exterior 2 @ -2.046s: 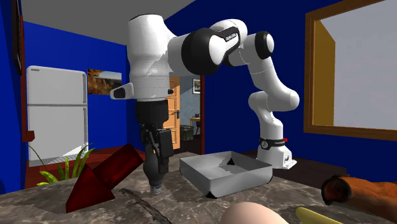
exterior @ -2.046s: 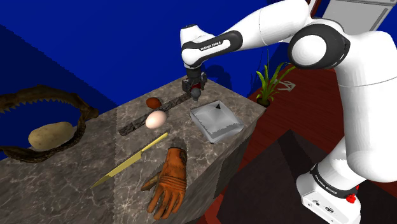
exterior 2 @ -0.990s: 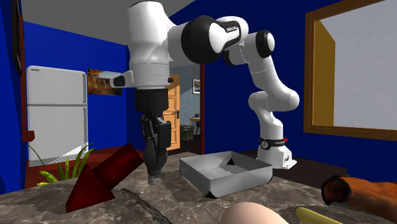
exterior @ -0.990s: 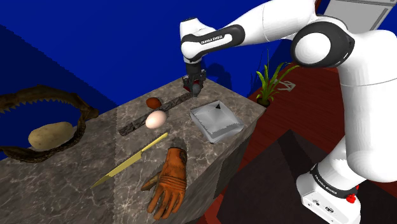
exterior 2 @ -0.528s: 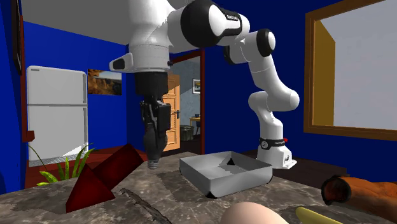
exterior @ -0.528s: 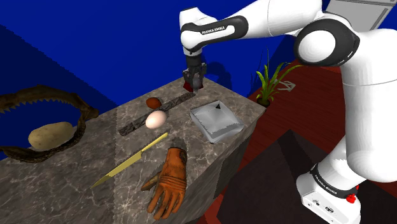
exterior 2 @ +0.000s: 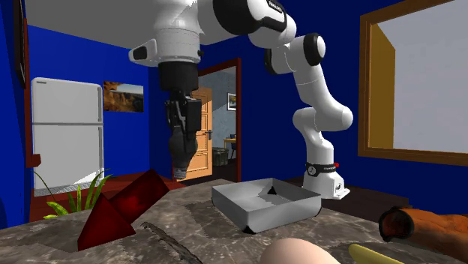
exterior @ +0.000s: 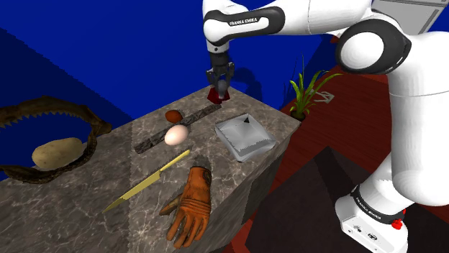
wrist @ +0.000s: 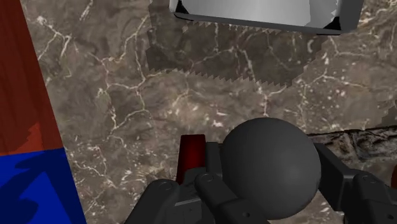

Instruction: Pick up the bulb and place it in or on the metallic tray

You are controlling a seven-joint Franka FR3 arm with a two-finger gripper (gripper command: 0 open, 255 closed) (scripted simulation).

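While the dark bulb [wrist: 270, 164] is clasped round its globe by the gripper's [wrist: 270, 191] fingers [wrist: 212, 167], it is judged light, smooth, fragile. Gentle pressure is advised.

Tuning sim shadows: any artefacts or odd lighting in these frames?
Wrist view: the tray casts a shadow with a jagged sawtooth edge on the counter; the bulb renders plain dark grey. Shoulder view: a paler band crosses the dim counter. Second exterior view: no glare.
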